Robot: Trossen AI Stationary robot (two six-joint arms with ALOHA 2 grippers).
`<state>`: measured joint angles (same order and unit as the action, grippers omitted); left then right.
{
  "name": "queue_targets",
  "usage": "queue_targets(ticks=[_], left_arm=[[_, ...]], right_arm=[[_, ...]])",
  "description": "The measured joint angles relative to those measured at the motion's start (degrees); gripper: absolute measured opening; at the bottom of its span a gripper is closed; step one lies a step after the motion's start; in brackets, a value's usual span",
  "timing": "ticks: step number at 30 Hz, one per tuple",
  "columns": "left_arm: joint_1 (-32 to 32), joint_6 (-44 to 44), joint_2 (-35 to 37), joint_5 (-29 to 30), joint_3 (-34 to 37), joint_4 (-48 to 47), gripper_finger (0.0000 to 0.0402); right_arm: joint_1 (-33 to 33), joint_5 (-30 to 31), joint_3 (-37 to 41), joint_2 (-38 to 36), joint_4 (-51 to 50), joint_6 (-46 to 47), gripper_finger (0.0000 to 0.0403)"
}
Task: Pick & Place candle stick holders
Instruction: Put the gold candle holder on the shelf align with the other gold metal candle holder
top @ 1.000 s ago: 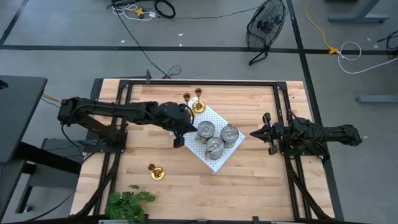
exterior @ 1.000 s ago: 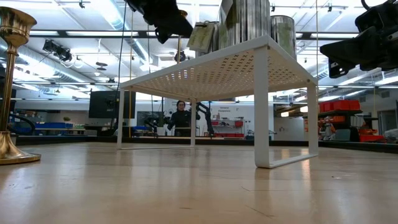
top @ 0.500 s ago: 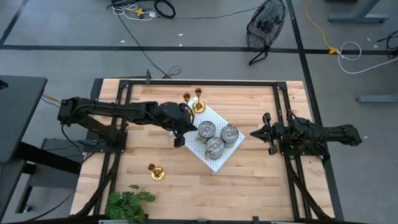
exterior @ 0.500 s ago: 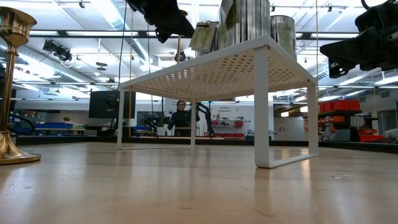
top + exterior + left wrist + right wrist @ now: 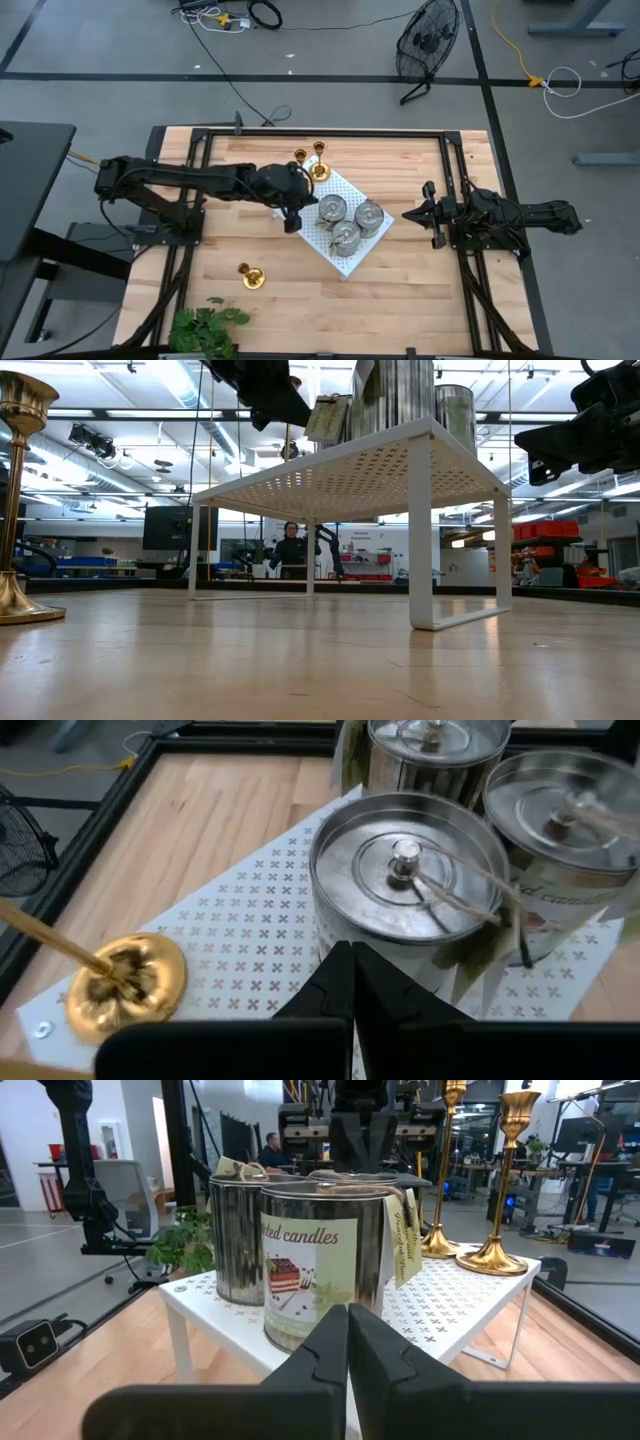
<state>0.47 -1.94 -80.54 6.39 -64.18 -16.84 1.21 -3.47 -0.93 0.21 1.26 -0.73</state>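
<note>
Three silver-grey tins (image 5: 346,222) stand on a white perforated board (image 5: 352,258), which is a small raised shelf (image 5: 300,480). Two brass holders (image 5: 497,1190) stand on the board's far corner (image 5: 318,171). A third brass holder (image 5: 250,277) stands on the table at the near left and also shows in the low view (image 5: 20,500). My left gripper (image 5: 350,965) is shut and empty. It hovers over the board's left edge (image 5: 293,218), its tips just short of the nearest tin (image 5: 410,890). My right gripper (image 5: 347,1325) is shut and empty, to the right of the board (image 5: 418,214).
A green leafy plant (image 5: 208,328) lies at the table's near left corner. A black frame (image 5: 320,133) runs around the table top. Bare wood lies left of and in front of the board. A person (image 5: 291,550) shows far behind the table.
My left gripper has moved a little toward the table's far edge, closer to the silver tins, and has stayed shut. The tins and brass holders have not moved.
</note>
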Motion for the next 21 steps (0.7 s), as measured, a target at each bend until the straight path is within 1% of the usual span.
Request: queue_targets(ticks=[4,9,14,17,21], left_arm=[[-0.4,-1.0,-0.9,0.1,0.0,0.2,0.0000],[-1.1,-1.7,-0.9,1.9,0.0,-0.3,0.0000],[-1.1,-1.9,-1.1,1.5,0.0,-0.6,0.0000],[-1.1,-2.2,-1.9,1.4,0.0,0.2,0.0000],[-1.3,-1.9,-3.0,1.3,0.0,3.6,0.0000]], right_arm=[[0.0,0.0,0.0,0.0,0.0,0.0,0.0016],[0.0,0.0,0.0,0.0,0.0,0.0,0.0016],[0.0,0.0,0.0,0.0,0.0,0.0,0.0016],[0.0,0.0,0.0,0.0,0.0,0.0,0.0016],[0.0,0.0,0.0,0.0,0.0,0.0,0.0016]])
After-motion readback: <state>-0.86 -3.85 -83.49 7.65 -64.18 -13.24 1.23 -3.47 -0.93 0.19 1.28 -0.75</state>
